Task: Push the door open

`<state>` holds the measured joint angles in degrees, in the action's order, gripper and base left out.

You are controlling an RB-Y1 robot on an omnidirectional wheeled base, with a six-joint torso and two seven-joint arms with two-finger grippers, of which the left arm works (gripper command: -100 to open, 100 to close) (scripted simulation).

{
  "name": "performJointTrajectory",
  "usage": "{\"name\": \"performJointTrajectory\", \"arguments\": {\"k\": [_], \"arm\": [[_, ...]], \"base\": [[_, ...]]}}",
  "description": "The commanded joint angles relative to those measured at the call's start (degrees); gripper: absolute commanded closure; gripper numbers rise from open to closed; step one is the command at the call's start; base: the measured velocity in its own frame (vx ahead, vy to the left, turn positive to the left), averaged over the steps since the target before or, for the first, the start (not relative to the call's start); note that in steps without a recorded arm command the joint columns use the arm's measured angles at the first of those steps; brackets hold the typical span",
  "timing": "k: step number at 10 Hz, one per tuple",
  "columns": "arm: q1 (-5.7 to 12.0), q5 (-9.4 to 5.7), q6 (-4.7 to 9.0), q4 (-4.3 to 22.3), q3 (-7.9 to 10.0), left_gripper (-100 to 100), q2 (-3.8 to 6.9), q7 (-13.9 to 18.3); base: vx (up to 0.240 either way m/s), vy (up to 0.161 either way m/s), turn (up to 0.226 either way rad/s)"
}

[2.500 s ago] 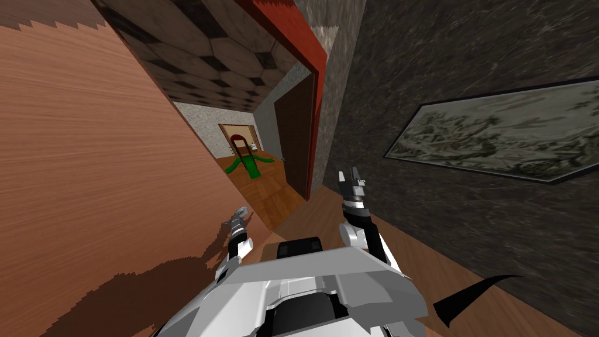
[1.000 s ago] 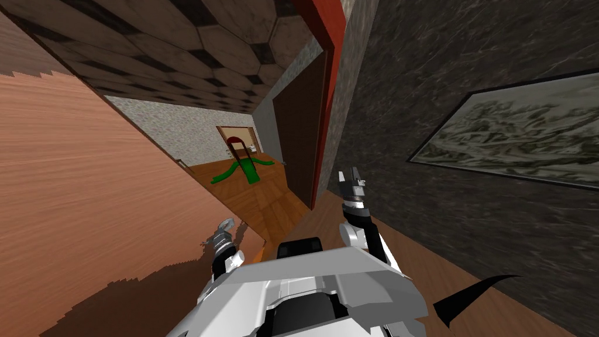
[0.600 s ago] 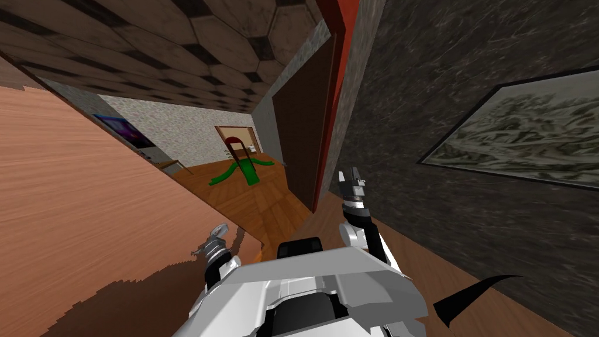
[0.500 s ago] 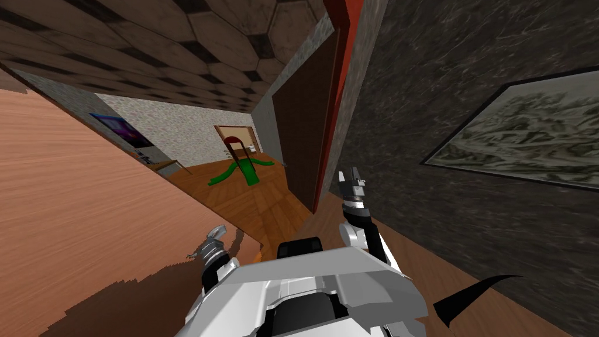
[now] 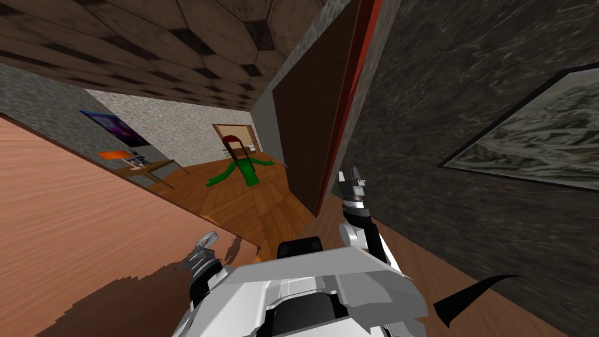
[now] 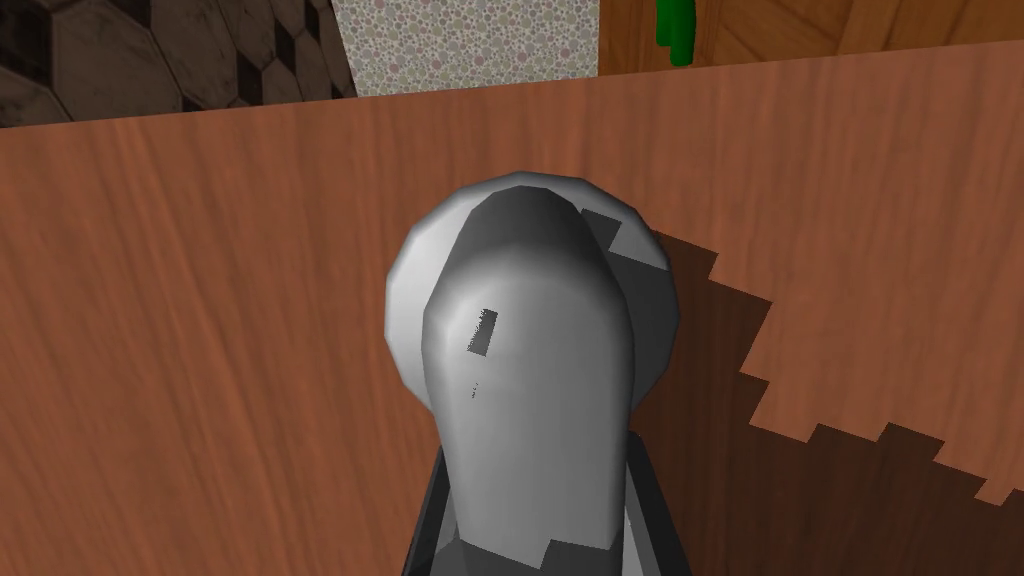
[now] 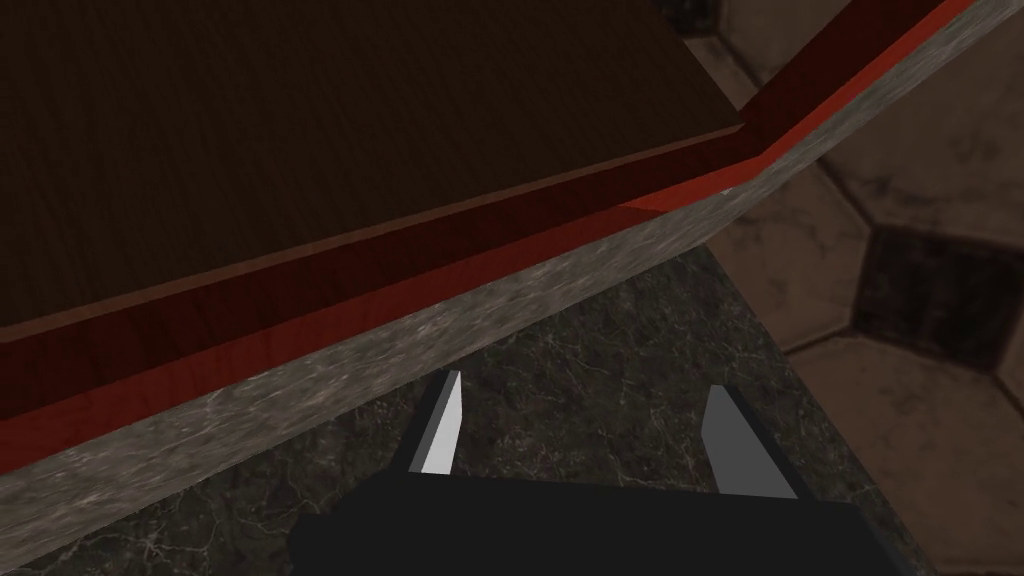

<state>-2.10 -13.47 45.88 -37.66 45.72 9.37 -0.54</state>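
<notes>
The brown wooden door (image 5: 88, 222) stands swung open on my left, slanting away from me. Its grey metal handle (image 6: 530, 350) sticks out from the door face (image 6: 200, 350) and runs straight up from my left gripper's dark body. My left gripper (image 5: 202, 248) is at the door's free edge, shut on the handle (image 5: 206, 239). My right gripper (image 5: 350, 175) is raised beside the dark stone wall, open and holding nothing. The right wrist view has its fingers (image 7: 440, 425) apart below the red door frame (image 7: 400, 290).
The red frame (image 5: 351, 99) and a dark brown panel (image 5: 304, 117) bound the opening on the right. Beyond lies wood floor with a green slide toy (image 5: 234, 169) and a small table (image 5: 146, 168) on the left. A framed picture (image 5: 526, 140) hangs on the right wall.
The door has swung further left and away, widening the gap and uncovering the table and a wall poster. My left gripper moved left and down with the handle. The right arm stayed still.
</notes>
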Motion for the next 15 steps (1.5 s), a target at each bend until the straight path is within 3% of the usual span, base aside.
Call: {"name": "performJointTrajectory", "arguments": {"k": [1, 5, 8, 10, 12, 15], "arm": [[-1.67, -1.13, 0.1, -0.2, 1.22, 100, 0.18, 0.03], [-2.34, -1.72, 0.04, -0.54, 1.73, 100, 0.23, 0.04], [-4.4, -3.53, -0.12, -1.59, 3.29, 100, 0.4, 0.06], [-4.4, -3.53, -0.12, -0.77, 3.29, 100, 0.4, 0.06], [-5.43, -4.44, -0.2, -2.12, 4.07, 100, 0.48, 0.07], [-5.63, -4.64, -0.35, -1.86, 4.15, 100, 0.3, 0.01]], "base": [[0.114, 0.048, -0.018], [0.081, 0.023, 0.004], [0.19, 0.054, 0.017], [0.087, 0.043, 0.012], [0.05, 0.023, -0.012], [0.147, 0.016, 0.034]]}}
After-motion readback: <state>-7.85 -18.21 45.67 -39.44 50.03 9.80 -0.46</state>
